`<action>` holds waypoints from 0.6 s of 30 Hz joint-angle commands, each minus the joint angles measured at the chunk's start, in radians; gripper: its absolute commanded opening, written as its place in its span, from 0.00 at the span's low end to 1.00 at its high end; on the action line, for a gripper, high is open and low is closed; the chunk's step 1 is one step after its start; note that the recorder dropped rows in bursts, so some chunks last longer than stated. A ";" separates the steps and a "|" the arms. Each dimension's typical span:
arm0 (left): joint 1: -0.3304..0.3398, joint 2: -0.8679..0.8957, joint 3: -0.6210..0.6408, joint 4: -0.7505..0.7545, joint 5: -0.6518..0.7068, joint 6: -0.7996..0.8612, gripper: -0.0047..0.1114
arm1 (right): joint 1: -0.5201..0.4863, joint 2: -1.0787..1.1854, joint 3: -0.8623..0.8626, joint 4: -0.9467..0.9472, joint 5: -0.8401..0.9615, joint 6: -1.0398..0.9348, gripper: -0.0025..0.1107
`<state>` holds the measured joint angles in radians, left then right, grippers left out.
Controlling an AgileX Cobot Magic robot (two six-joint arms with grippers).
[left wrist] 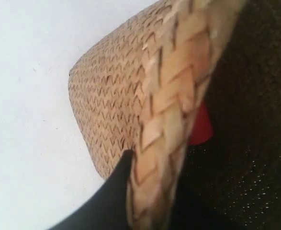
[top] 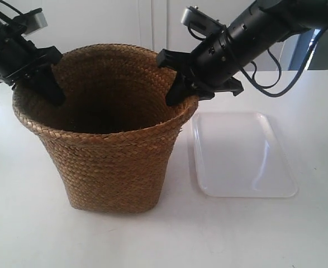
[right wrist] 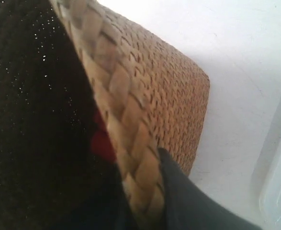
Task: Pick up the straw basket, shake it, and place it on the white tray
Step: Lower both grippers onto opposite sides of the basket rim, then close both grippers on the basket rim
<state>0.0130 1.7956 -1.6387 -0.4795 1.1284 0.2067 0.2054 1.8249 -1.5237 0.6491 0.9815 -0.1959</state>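
The straw basket (top: 112, 153) stands upright on the white table, just left of the white tray (top: 242, 153). My left gripper (left wrist: 152, 184) is shut on the basket's braided rim (left wrist: 171, 96), one dark finger (left wrist: 109, 191) outside the wall and the other inside. In the exterior view this is the arm at the left, its gripper (top: 41, 84) on the left rim. My right gripper (right wrist: 140, 189) is shut on the opposite rim (right wrist: 118, 91), with its outer finger (right wrist: 188, 201) against the wall. It shows as the gripper (top: 183, 89) at the exterior view's right. Something red (left wrist: 200, 125) lies inside the dark basket.
The tray lies flat, holds nothing, and its near edge almost touches the basket's side. Its corner (right wrist: 279, 187) shows in the right wrist view. White tabletop (top: 35, 223) surrounds both. A white wall or cabinet stands behind.
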 commanded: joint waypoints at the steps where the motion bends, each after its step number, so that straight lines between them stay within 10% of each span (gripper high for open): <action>1: -0.004 -0.003 0.003 -0.017 0.093 0.027 0.04 | -0.003 0.001 -0.002 -0.024 -0.007 -0.025 0.02; 18: -0.101 -0.196 0.030 -0.013 -0.049 0.060 0.04 | 0.078 -0.181 0.008 -0.290 -0.084 0.044 0.02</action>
<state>-0.0581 1.6459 -1.6281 -0.4494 1.0796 0.2371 0.2796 1.6781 -1.5237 0.3900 0.9196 -0.1312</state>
